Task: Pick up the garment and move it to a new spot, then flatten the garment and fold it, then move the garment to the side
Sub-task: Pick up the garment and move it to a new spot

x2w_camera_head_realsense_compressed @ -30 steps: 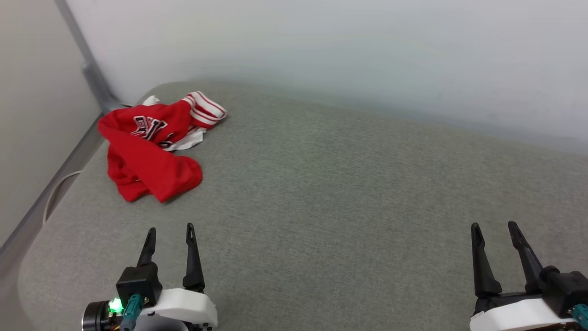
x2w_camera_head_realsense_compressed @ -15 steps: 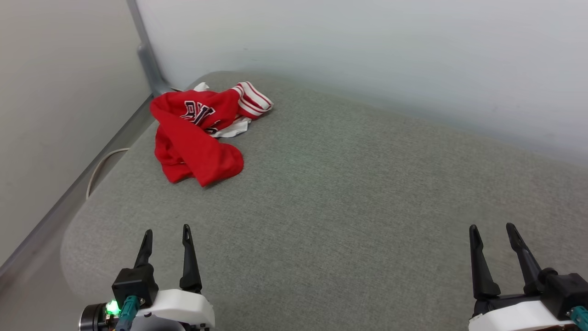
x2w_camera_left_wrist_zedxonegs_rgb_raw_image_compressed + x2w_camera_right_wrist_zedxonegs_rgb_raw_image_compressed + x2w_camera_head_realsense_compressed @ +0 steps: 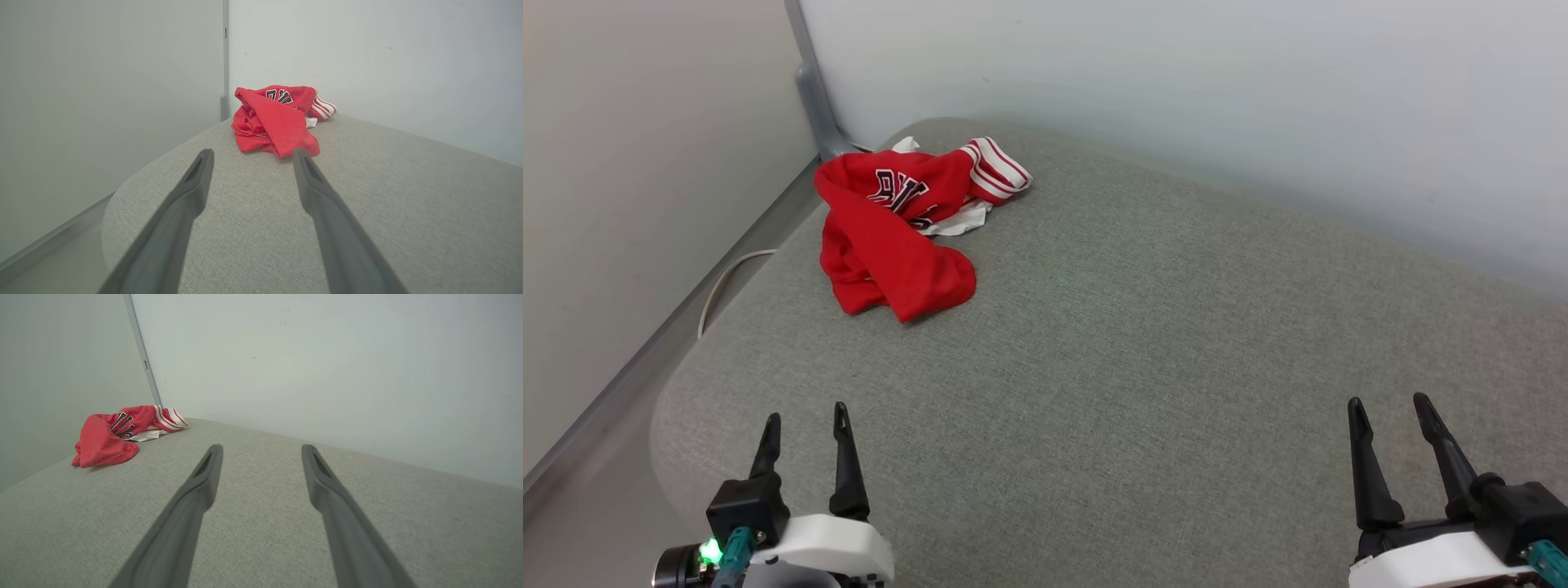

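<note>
While the grey fabric cushion (image 3: pixel 1176 343) spreads across most of the head view, the crumpled red jersey (image 3: pixel 894 237) lies at its far left corner, close to the grey wall post (image 3: pixel 809 82). The jersey sits ahead and slightly right of the left hand (image 3: pixel 805 413), the nearer one, with its long axis running roughly away from the robot. The right hand (image 3: pixel 1387 400) is well apart from it. Both hands hover wide open, holding nothing. Nothing stands between; a white cable (image 3: pixel 723 282) hangs beside the cushion's left edge.
</note>
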You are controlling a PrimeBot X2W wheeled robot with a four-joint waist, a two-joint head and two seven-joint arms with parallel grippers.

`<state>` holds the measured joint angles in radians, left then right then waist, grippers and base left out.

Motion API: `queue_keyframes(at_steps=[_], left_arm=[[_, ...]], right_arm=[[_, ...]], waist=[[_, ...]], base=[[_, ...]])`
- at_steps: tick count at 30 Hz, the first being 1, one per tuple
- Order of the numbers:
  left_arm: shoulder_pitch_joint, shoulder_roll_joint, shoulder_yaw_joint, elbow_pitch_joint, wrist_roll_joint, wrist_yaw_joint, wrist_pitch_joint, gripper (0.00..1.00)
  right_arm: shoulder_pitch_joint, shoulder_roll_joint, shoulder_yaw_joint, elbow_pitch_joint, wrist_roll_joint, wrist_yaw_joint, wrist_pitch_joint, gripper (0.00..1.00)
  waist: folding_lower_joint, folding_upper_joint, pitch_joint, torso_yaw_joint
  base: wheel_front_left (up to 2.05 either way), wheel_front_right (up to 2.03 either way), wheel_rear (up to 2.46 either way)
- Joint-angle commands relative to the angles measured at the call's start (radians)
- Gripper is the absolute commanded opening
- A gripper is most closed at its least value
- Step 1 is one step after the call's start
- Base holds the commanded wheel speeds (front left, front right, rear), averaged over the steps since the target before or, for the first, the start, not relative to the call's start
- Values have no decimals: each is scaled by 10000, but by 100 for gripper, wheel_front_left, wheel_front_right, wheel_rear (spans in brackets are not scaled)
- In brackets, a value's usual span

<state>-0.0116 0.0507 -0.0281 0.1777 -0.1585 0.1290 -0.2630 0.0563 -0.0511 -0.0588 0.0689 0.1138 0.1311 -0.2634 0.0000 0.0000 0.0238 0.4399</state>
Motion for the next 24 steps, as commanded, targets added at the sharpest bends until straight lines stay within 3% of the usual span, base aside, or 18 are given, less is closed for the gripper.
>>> queue_keyframes(at_steps=[1, 11, 17, 24], left_arm=[[-263, -9, 43, 14, 6, -79, -28, 100], [-2554, 179, 1280, 277, -2, -941, -28, 100], [-4247, 616, 2047, 537, -56, -1172, -28, 100], [-6301, 1749, 2561, 1279, 69, -1543, -28, 100]], right_arm=[[-152, 17, 10, -26, -90, -7, -21, 100], [-715, 17, -28, -424, -651, -7, -21, 100], [-1166, 15, -23, -762, -1077, -7, -21, 100], [-1668, 17, -235, -1393, -1576, -7, -21, 100]], waist=[[0, 0, 85, -79], [0, 0, 1288, -805], [0, 0, 2322, -1327], [0, 0, 3557, -1993]], base=[[0, 0, 0], [0, 0, 0], [0, 0, 0], [0, 0, 0]])
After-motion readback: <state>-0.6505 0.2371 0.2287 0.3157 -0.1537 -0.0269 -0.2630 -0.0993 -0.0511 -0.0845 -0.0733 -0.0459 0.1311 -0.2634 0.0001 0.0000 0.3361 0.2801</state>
